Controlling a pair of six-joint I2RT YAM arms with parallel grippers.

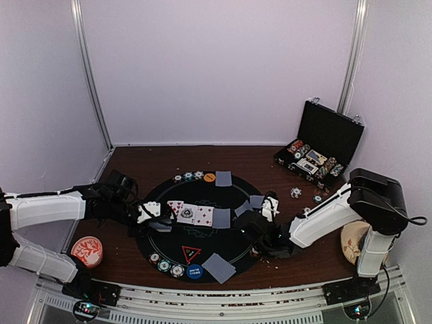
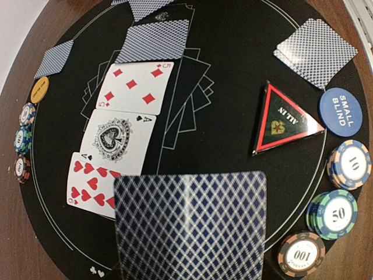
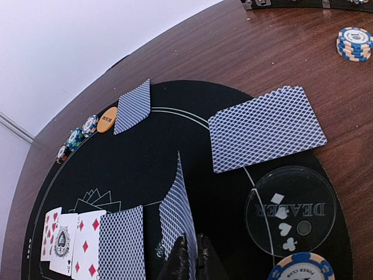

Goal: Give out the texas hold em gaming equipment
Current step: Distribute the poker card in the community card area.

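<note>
Left-held card: face down, lattice back, raised over the black mat on its side toward the counter's left edge, hiding a corner of the nine of hearts.
Left end effector: clamped on the left-held card; fingers hidden beneath it in the wrist view.
Right end effector: closed on the right-held card, standing on edge over the mat's side toward the right edge of the counter.
Board row: nine of hearts, ace of spades and five of diamonds face up, then a face-down board card, side by side across the mat's middle.
Near-edge set: red triangle marker, blue small-blind button, near chip stacks marked 10, 50 and 100, near card pair face down.
Far-edge set: orange button, far chip stacks, far card face down.
Right-edge set: right card pair face down, clear dealer disc just beside it.
Loose chip stack: on bare wood toward the far right corner.
Chip case: open, at the far right corner.
Patterned dish: near left corner.
</note>
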